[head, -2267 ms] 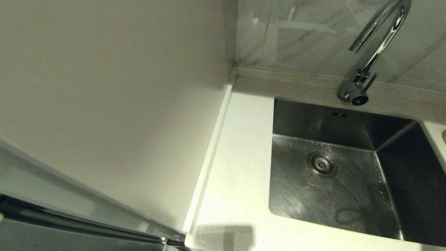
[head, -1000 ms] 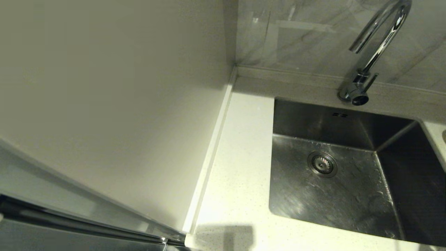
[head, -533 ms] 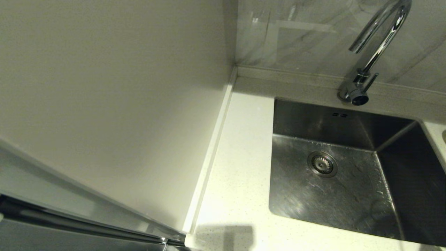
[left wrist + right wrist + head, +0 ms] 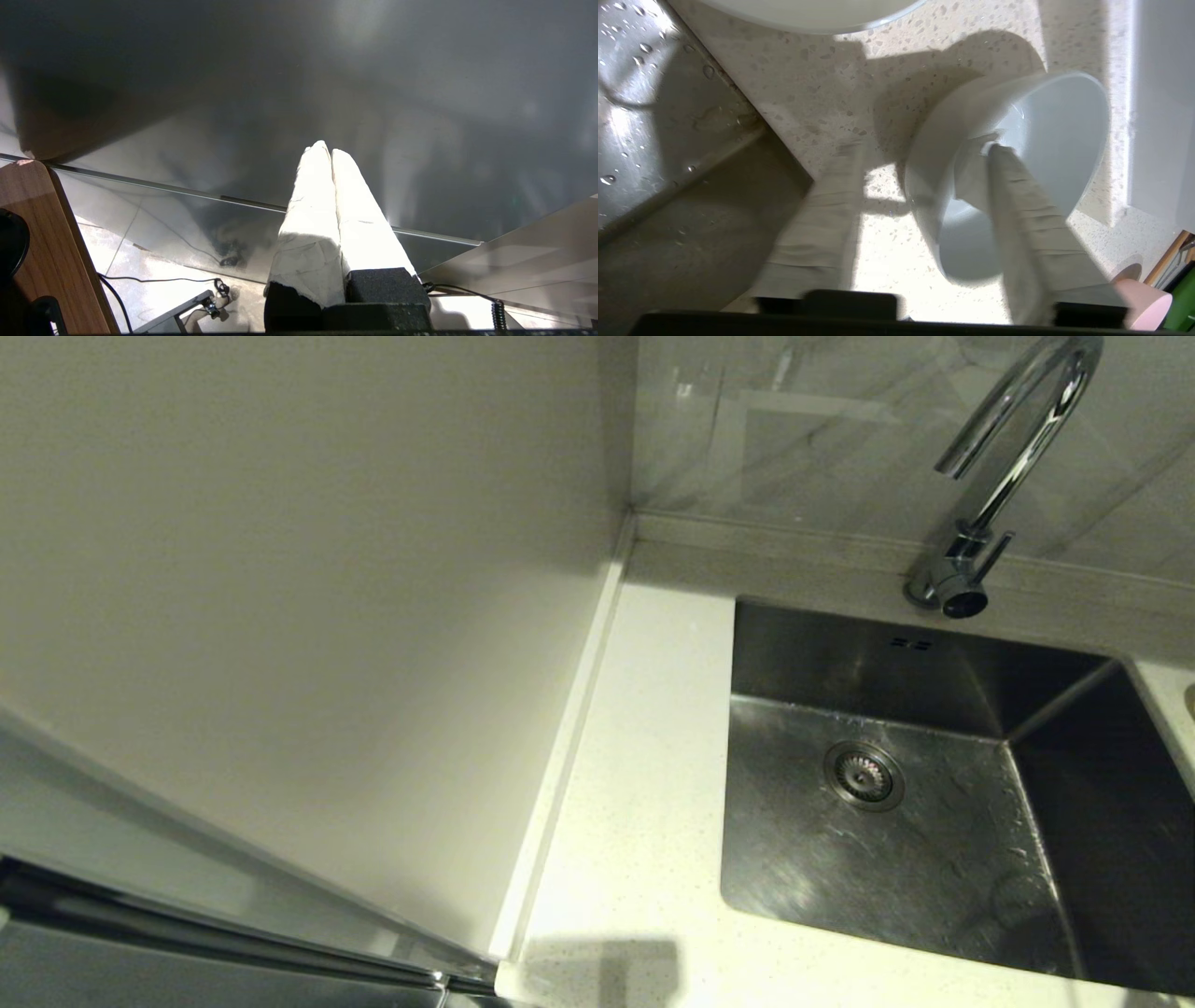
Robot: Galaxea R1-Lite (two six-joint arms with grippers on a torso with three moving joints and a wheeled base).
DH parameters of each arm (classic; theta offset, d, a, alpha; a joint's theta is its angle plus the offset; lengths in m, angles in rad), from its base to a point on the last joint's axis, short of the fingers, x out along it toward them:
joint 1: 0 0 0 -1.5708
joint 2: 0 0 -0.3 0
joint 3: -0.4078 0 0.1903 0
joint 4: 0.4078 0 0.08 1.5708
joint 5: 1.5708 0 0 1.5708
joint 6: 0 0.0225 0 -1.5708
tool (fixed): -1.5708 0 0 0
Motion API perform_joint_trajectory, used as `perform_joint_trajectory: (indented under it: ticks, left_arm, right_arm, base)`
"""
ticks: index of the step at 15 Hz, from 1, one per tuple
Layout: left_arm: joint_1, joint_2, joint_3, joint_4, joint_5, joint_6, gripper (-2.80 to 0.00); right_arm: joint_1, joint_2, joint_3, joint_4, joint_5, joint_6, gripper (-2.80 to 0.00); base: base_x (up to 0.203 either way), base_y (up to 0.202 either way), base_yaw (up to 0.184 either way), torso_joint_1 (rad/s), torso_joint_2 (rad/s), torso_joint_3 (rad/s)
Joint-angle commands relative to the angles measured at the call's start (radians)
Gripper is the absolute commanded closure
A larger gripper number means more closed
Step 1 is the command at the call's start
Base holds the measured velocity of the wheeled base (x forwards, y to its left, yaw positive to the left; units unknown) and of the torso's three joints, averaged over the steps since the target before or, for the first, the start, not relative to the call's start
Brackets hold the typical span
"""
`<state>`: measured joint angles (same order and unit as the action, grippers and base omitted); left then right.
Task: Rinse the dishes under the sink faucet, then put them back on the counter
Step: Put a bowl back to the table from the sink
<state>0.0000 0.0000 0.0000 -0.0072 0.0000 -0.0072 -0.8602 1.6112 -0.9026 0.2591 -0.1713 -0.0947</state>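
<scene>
Pink cylinder [image 4: 1143, 303]; wooden panel [image 4: 51, 252].

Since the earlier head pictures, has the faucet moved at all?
No. The faucet stands at the same place behind the sink, its spout equally above the drain strainer.

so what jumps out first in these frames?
The right tool straddles the wall of a white bowl on the speckled counter beside the sink, one finger inside. In the head view, the chrome faucet arches over a dish-free basin.
</scene>
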Motion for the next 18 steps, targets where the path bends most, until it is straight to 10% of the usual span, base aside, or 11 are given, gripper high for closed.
perform_joint_trajectory:
  ticks: [1,8,13,18]
  left_arm:
    - [0.000,0.000,0.003,0.000,0.000,0.000,0.00]
    - [0.000,0.000,0.003,0.000,0.000,0.000,0.00]
    - [0.000,0.000,0.003,0.000,0.000,0.000,0.00]
    - [0.000,0.000,0.003,0.000,0.000,0.000,0.00]
  right_arm:
    - [0.000,-0.046,0.002,0.002,0.001,0.006,-2.80]
    - [0.027,-0.332,0.026,0.004,0.146,0.089,-2.80]
    - [0.378,-0.473,-0.001,0.009,0.108,0.281,-2.80]
    - [0.748,-0.714,-0.017,0.021,-0.155,0.368,-2.80]
  base:
    - [0.000,0.000,0.000,0.000,0.00,0.000]
    - [0.000,0.000,0.000,0.000,0.00,0.000]
    - [0.000,0.000,0.000,0.000,0.00,0.000]
    - [0.000,0.000,0.000,0.000,0.00,0.000]
